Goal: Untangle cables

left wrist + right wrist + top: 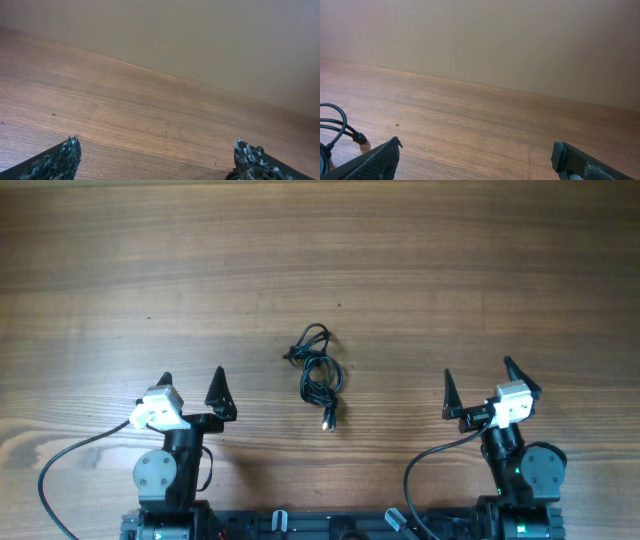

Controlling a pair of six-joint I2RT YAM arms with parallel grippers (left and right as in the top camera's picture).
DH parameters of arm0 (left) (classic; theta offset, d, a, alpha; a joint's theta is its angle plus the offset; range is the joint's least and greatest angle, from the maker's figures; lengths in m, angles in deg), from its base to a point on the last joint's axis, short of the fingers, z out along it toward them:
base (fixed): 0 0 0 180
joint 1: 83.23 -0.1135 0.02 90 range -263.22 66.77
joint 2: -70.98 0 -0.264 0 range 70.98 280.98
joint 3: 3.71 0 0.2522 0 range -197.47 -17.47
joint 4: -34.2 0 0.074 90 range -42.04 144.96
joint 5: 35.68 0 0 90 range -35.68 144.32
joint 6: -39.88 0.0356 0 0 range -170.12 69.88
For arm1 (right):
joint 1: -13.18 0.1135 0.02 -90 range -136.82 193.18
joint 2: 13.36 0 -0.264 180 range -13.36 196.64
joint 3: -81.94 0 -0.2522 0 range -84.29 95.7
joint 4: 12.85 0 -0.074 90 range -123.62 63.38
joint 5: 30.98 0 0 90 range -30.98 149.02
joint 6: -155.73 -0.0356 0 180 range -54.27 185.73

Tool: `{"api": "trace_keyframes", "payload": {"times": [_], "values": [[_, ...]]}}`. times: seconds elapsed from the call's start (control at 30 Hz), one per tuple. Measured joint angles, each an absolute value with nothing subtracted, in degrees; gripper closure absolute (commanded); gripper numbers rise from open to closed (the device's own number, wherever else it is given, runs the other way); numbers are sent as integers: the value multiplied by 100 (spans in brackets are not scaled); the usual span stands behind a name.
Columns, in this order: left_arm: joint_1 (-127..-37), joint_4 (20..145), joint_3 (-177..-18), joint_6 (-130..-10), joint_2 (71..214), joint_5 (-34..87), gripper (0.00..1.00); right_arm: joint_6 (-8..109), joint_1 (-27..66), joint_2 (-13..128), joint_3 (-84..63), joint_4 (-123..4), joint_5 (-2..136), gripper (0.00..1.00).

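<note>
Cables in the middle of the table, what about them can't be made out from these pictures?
- Overhead: the cables are too small to tell how many cords there are or how the strands cross in the bundle.
- Right wrist: only part of the cables shows; the left edge of the picture cuts off the rest.
- Left wrist: only a bit of the cables shows at the lower right, mostly hidden behind the right finger.

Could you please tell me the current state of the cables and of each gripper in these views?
cables: tangled in one small looped bundle, lying on the table between the arms, with one plug end pointing toward the robot; nothing holds them.
left gripper: open, empty, well clear of the cables.
right gripper: open, empty, well clear of the cables.
</note>
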State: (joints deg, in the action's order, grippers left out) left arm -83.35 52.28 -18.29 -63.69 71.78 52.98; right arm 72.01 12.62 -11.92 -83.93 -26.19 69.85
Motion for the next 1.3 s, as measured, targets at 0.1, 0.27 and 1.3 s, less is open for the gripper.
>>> {"api": "trace_keyframes", "payload": {"times": [0.1, 0.27, 1.3], "values": [[-8335, 5228, -1829, -6369, 7178, 5298, 0, 7201, 1262, -1192, -8393, -2619, 6985, 0], [-8335, 5226, -1829, -6369, 7178, 5298, 0, 7201, 1262, -1192, -8393, -2619, 6985, 0], [-8335, 6135, -2712, -6366, 7613, 4747, 0, 7063, 1262, -668, -7373, -3102, 8367, 0]]}}
